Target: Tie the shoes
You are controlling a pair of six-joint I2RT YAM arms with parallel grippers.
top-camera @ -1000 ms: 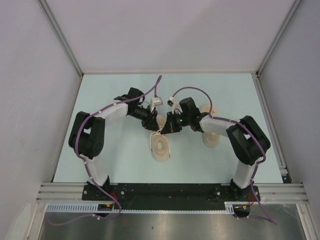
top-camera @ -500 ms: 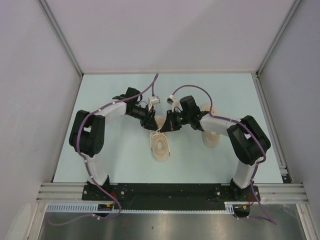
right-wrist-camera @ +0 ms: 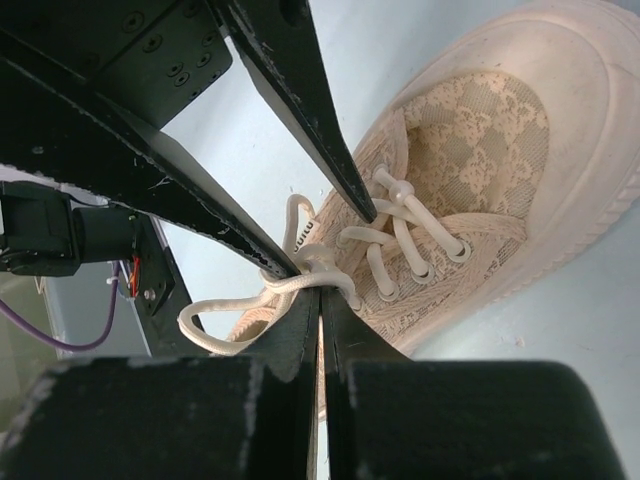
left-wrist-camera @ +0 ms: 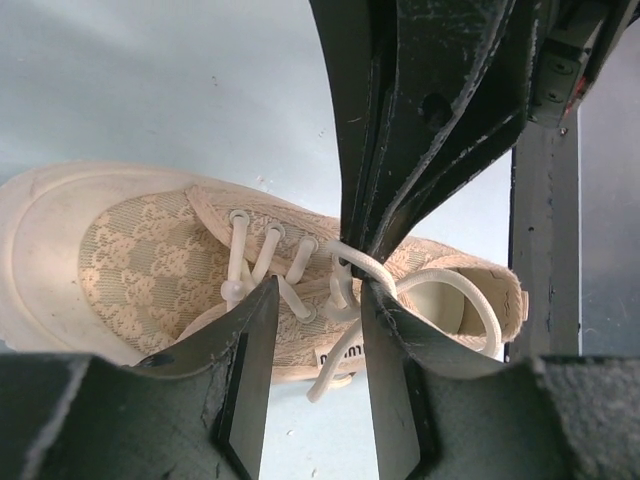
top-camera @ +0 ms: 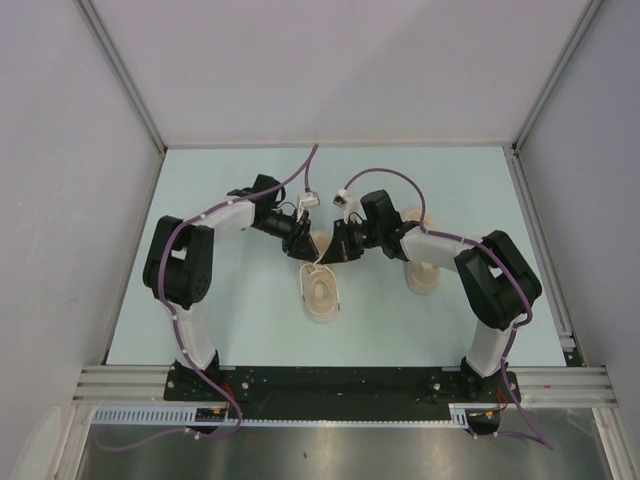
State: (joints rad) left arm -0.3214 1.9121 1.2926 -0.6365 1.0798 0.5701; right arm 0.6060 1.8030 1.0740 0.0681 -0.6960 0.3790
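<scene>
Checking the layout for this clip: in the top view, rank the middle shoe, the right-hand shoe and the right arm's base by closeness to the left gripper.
From the left gripper:
1. the middle shoe, at the centre, right at its fingertips.
2. the right-hand shoe, off to the right, partly under the right arm.
3. the right arm's base, at the near right corner.

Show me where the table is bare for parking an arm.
Bare table runs along the back wall; another patch lies between the middle shoe and left arm. Crowded: left gripper and right gripper meet over that shoe's laces, the second shoe under the right arm.
</scene>
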